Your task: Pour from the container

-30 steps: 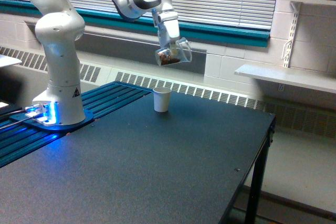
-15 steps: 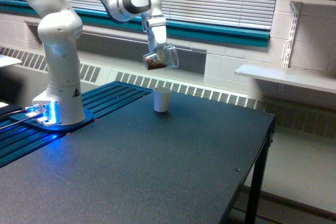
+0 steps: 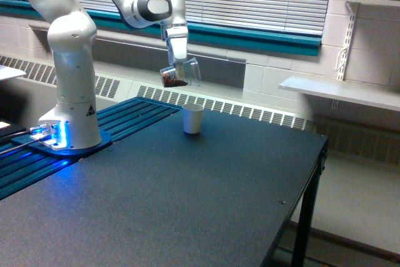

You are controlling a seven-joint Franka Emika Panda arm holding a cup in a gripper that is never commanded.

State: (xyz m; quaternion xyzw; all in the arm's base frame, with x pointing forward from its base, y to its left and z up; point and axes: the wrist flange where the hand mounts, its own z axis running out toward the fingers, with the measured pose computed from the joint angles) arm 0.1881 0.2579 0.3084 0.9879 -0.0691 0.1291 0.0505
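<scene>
My base point(image 3: 69, 136): it stands at the far corner of the surface point(image 3: 206, 204) on the exterior view's left, on the blue ribbed strip along that edge, a blue light glowing at its foot.

My pincer point(image 3: 177, 60): clenched on the container from the side, fingers roughly level; over the last second it has carried the load toward the exterior view's left and a little lower.

The container point(image 3: 180, 74): the clear cup hangs in the air above the far edge of the surface, tipped well onto its side, with the brown granules point(image 3: 172, 81) heaped at its lower end, on the exterior view's left. Which end is the mouth I cannot tell. No grains show in the air below it.

The white cup point(image 3: 192, 119): it stands upright near the far edge of the surface, untouched and unmoved. A second ago the container was above it and to the exterior view's right; now it sits above it and slightly to the left.

What that means: as I judge it, I have swept past the white cup, and nothing visibly falls yet. If it is the receiver, the low end looks off its rim, so a spill beside it is the risk.
</scene>
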